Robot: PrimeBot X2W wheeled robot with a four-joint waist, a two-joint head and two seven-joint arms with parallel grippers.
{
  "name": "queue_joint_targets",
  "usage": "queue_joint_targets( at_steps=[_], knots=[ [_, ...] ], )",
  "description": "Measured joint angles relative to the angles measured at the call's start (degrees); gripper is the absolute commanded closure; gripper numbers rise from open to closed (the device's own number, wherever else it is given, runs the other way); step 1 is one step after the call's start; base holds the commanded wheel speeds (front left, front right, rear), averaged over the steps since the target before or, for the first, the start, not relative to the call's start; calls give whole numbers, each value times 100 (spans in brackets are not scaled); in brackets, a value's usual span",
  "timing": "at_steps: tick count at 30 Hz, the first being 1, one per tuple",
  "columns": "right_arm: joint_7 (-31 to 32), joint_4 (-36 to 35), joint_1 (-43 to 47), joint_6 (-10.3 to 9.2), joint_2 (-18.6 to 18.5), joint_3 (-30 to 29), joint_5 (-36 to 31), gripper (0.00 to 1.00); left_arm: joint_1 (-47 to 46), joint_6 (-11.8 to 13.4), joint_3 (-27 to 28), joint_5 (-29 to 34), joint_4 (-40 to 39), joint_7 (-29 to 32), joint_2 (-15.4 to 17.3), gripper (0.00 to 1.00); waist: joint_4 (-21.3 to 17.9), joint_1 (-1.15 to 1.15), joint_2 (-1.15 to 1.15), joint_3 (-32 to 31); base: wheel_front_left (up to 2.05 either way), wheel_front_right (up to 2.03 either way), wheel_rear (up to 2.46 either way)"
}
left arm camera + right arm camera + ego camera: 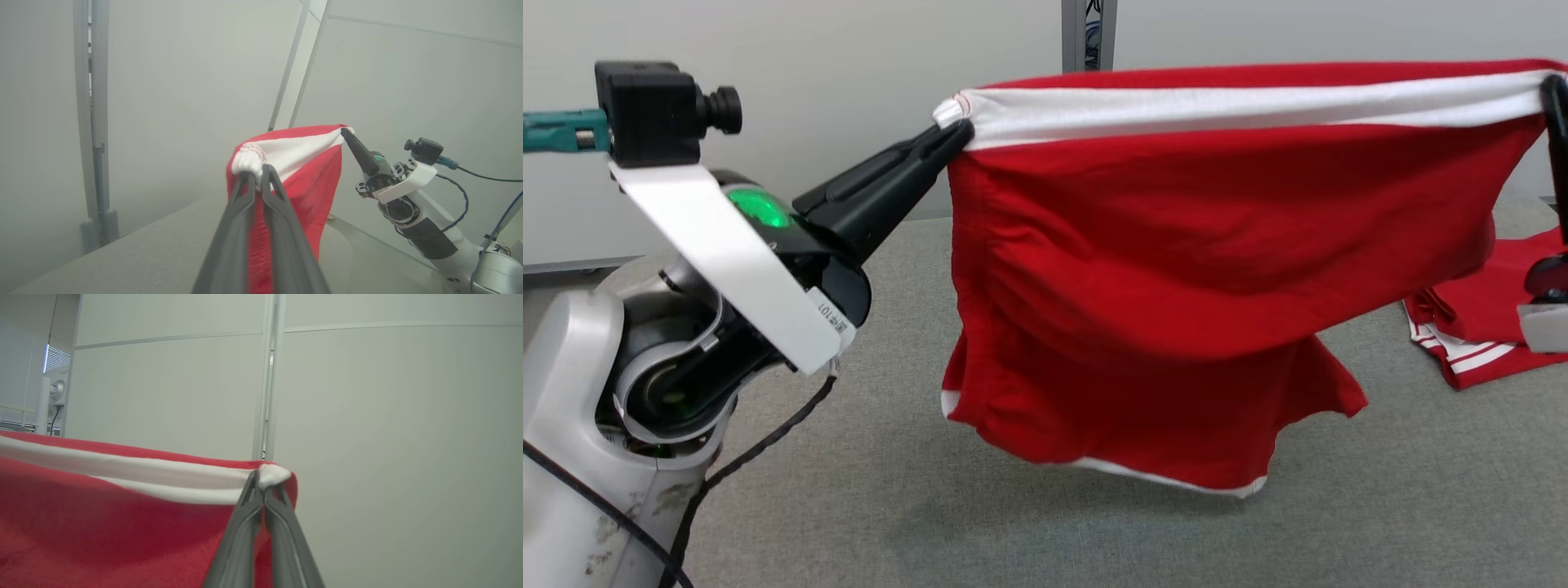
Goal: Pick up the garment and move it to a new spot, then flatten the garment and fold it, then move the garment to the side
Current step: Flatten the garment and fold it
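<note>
Even, soft light; slight blur.

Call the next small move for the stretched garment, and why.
Probably lower both arms together so the hem lands first, then lay the rest flat. The left gripper and right gripper are each shut on one end of the white band, which is taut. The red garment hangs in folds over the grey table, spread but not yet flattened.

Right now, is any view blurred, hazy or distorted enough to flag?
Head view: even light, the garment shows a slightly smeared hem and a soft shadow beneath. Left wrist view: hazy, low contrast, no glare. Right wrist view: the right gripper looks soft toward the bottom edge; the red cloth beside it is blurred too.
</note>
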Motion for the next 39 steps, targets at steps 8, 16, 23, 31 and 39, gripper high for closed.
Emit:
queue_joint_targets(
  at_steps=[8,16,23,31,39],
  knots=[
    [4,258,-682,0,-270,186,-20,100,-997,-51,-698,1137,259,-550,307,100,18,0,0,104,0,0,0],
    [-147,1544,-2388,0,53,1025,-455,100,-2354,-60,-1734,2174,1599,-2043,526,100,-18,0,0,632,0,0,0],
    [-314,3221,-4975,0,603,1534,-827,100,-4495,-62,-2339,2894,3435,-3612,413,100,-84,0,0,1783,0,0,0],
    [-347,3081,-6274,0,992,598,-1722,100,-6278,-62,-2432,3502,4667,-4562,82,100,-147,0,0,3150,0,0,0],
    [-350,2885,-5491,0,1222,553,-1873,100,-5583,-62,-2696,3582,4153,-4563,146,100,-180,0,0,4109,0,0,0]
  ],
)
